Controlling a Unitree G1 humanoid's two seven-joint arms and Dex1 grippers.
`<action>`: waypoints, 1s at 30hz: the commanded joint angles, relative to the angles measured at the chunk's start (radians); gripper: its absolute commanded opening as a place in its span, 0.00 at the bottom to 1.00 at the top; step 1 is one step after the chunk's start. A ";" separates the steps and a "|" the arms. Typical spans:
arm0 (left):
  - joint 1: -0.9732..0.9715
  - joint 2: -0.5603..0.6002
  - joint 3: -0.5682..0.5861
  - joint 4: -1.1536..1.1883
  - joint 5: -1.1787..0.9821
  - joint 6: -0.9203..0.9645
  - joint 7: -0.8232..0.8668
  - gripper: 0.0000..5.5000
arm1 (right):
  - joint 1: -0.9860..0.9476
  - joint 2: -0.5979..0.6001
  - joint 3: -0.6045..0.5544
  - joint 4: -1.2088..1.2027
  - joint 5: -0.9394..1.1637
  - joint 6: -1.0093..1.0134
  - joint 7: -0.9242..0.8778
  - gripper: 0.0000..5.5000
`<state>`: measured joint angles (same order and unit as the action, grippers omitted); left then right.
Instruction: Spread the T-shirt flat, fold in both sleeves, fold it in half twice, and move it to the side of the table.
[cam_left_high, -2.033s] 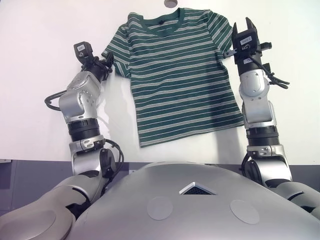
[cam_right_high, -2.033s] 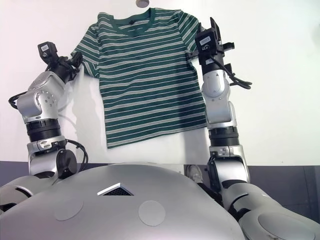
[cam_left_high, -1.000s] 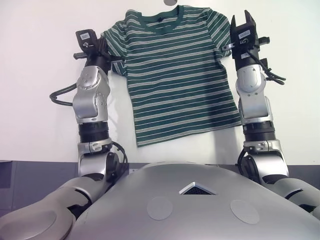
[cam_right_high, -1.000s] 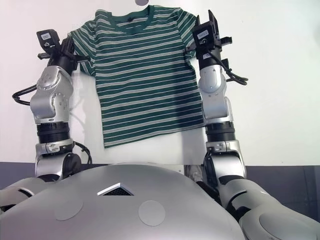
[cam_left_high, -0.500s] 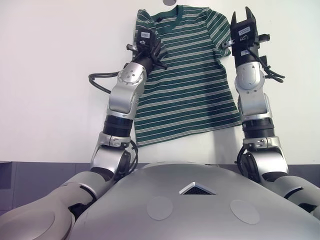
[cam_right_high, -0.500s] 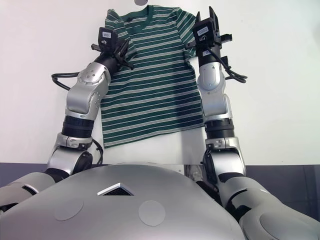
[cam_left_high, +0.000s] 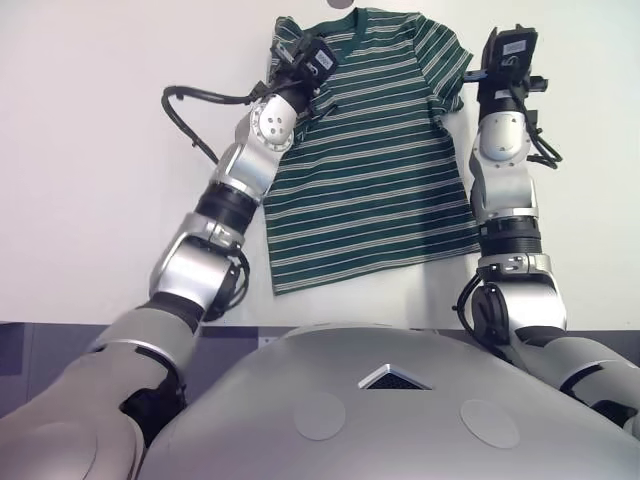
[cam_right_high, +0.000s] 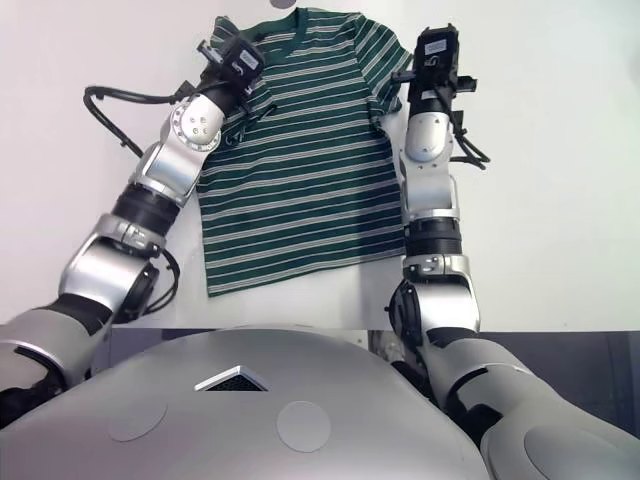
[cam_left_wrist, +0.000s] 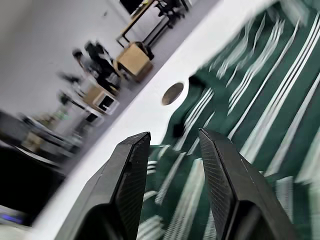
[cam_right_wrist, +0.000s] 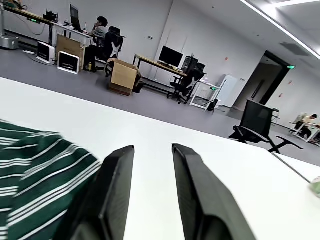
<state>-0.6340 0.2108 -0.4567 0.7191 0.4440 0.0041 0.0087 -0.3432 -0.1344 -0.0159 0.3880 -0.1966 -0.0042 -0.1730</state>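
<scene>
— Since the green striped T-shirt lies spread flat on the white tabletop, collar at the far edge and hem nearest the robot, which step would you say is in hand?
— The sleeves, I judge. The right sleeve sticks out to its side, unfolded. On the other side no sleeve juts out. The cloth seems turned inward there, though the left arm covers that shoulder, so I cannot be sure.
— Why is the left gripper over the shirt?
— It hovers above the stripes near the collar, not far from the round hole in the tabletop. Its fingers stand moderately apart with nothing between them, which fits a sleeve already laid down.
— And the right gripper?
— It is just beside the right sleeve's outer edge, low over bare tabletop, fingers parted and empty. That spot suits pinching the sleeve and carrying it inward across the chest.
— Any risk?
— The cloth is thin and lies flat, so the fingers may close on nothing, or drag the body askew.
</scene>
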 joint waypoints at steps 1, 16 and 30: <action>-0.098 0.040 -0.031 0.213 0.089 -0.074 0.090 0.32 | 0.011 0.016 0.022 0.010 0.000 -0.001 0.016 0.25; -0.222 0.072 0.207 0.539 -0.085 -0.094 0.106 0.32 | 0.013 0.020 0.022 0.010 0.000 0.008 0.009 0.25; -0.049 -0.003 0.128 0.367 -0.037 -0.068 -0.025 0.32 | 0.014 0.026 0.035 0.012 -0.005 0.004 0.018 0.25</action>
<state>-0.7127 0.1698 -0.3040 1.0358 0.3599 -0.0973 -0.0437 -0.3352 -0.1085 0.0149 0.3930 -0.1991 -0.0070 -0.1610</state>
